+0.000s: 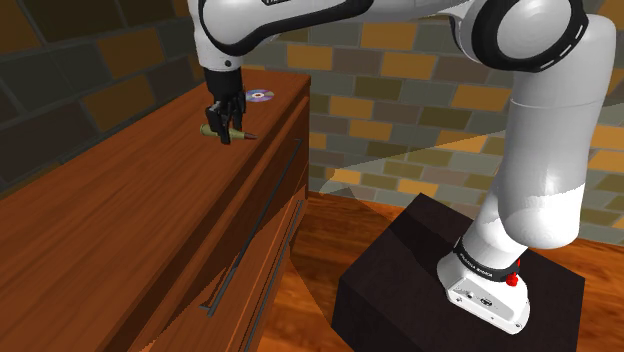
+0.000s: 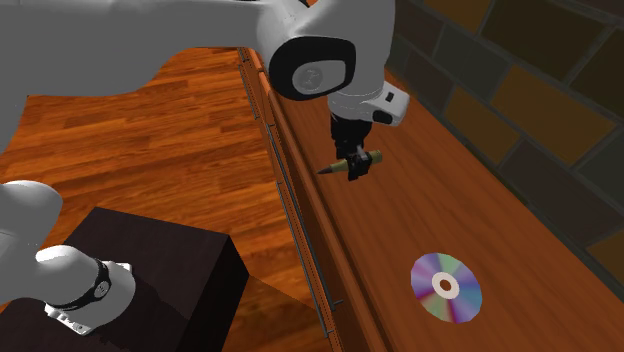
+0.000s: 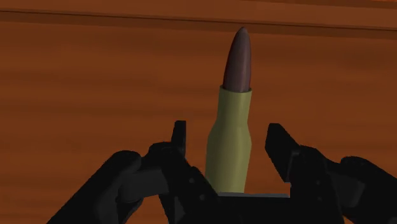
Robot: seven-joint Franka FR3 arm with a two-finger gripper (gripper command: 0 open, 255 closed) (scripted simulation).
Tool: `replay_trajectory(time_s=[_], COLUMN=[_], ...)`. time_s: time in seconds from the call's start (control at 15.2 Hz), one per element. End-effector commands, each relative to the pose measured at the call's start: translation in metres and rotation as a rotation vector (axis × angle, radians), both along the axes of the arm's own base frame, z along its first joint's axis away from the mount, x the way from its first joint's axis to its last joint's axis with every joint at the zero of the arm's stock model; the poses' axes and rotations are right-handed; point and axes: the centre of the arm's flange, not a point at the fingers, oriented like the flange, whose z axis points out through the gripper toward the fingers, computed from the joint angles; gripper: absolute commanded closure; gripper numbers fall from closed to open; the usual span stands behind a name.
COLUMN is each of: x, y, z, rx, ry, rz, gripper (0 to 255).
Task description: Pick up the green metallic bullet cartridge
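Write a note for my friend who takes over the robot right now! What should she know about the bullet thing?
Gripper: open. Its fingers stand on either side of the olive-green cartridge with a gap on each side, so nothing is held.
Cartridge: it appears to lie on the wooden top, its dark tip pointing away from the hand. A shiny disc lies apart from it on the same top.
Done: the gripper is at the cartridge and lined up around it.
Left: shut the fingers on the case, then lift.
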Motion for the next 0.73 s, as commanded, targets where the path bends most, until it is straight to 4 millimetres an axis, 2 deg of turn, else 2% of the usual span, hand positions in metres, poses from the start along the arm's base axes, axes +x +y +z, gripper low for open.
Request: replay_trajectory(time_s=[0.0, 0.46, 0.66], x=[0.000, 0.000, 0.000], y=[0.000, -0.001, 0.000], z=[-0.001, -0.002, 0.009], rx=[0.000, 0.000, 0.000], ry=[0.000, 0.000, 0.000], rz=[0.000, 0.000, 0.000], gripper=[255, 255, 255])
